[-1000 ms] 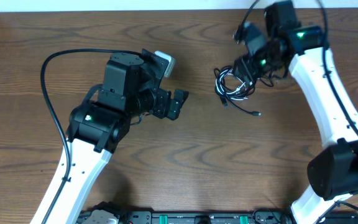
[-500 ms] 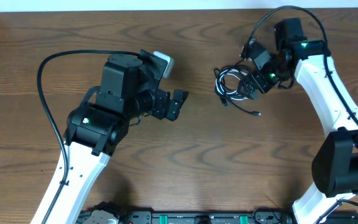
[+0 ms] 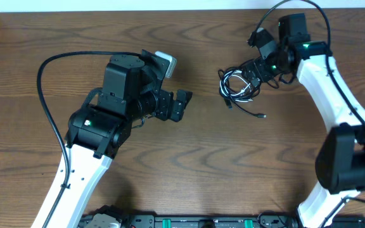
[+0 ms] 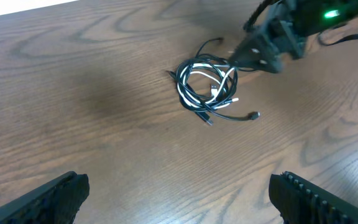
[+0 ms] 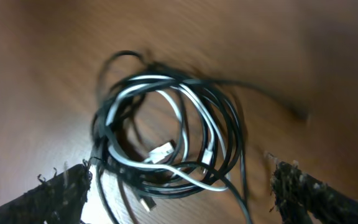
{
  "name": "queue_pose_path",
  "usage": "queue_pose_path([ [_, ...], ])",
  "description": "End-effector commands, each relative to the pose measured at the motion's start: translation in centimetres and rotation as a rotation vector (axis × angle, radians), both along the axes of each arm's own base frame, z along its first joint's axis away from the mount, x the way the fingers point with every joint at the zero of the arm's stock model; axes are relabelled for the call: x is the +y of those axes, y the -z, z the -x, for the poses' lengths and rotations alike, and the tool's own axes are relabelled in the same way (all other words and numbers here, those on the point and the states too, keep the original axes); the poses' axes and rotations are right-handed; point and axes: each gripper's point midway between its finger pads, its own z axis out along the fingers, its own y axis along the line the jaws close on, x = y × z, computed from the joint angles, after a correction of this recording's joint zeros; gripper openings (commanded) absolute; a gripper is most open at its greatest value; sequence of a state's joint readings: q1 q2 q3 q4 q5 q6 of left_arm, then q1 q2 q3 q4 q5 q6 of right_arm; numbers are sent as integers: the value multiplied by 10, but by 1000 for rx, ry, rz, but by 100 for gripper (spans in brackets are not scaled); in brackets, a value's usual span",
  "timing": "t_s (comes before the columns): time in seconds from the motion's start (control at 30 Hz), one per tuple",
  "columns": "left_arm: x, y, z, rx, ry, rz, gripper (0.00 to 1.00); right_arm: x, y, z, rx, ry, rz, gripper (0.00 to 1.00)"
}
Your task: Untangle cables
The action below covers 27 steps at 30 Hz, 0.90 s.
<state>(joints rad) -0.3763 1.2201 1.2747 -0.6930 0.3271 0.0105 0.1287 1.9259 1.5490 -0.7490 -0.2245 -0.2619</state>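
The cables (image 3: 237,88) lie in one tangled coil on the wooden table, one white cord wound among black ones. A black end with a small plug (image 3: 261,116) trails out toward the front. My right gripper (image 3: 253,71) hovers at the coil's far right side, open. In the right wrist view the coil (image 5: 166,146) fills the space ahead, its near loops lying between the spread fingers of the right gripper (image 5: 182,190). My left gripper (image 3: 182,104) is open and apart from the coil, to its left. The left wrist view shows the coil (image 4: 207,87) far ahead of the left gripper (image 4: 179,193), with nothing between the fingers.
The table's back edge meets a white wall (image 3: 170,5). A black equipment bar (image 3: 201,221) runs along the front edge. The left arm's thick black wire (image 3: 46,82) loops out over the table's left side.
The right wrist has shifted slightly toward the back and its jaws have spread wider over the coil. The coil has stayed in place and the left arm is still.
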Motion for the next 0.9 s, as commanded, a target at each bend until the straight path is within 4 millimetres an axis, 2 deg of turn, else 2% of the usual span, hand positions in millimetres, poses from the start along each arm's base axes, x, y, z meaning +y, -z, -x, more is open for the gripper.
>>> queue_pose_path([
  [0.0,-1,-12,1,-20,-7,22,98,-24,31,-4,121,446,-22,90],
  [0.13,0,-11,2,-5,-21,34,98,-31,42,-7,160,696,-68,91],
  [0.2,0,-11,2,-4,-21,33,98,-25,42,-10,159,763,-102,84],
  [0.33,0,-12,1,-8,-21,34,98,-8,40,-11,143,862,-136,80],
  [0.43,0,-12,1,-8,-21,34,98,2,38,-11,105,921,-123,72],
  [0.47,0,-12,1,-8,-21,34,98,6,37,-12,85,922,-115,66],
  [0.5,0,-12,2,-8,-21,34,98,11,34,-14,42,937,-94,46],
  [0.53,0,-12,2,-8,-21,34,98,13,32,-13,14,959,-76,44],
  [0.63,0,-12,2,-8,-21,34,98,13,28,-13,-47,995,-33,46],
  [0.67,0,-12,2,-7,-21,33,98,8,28,-10,-59,1037,-17,47],
  [0.83,0,-12,2,-8,-21,34,98,4,29,-8,-46,1100,-41,68],
  [0.87,0,-12,2,-8,-21,34,98,5,29,-8,-48,1101,-44,69],
])
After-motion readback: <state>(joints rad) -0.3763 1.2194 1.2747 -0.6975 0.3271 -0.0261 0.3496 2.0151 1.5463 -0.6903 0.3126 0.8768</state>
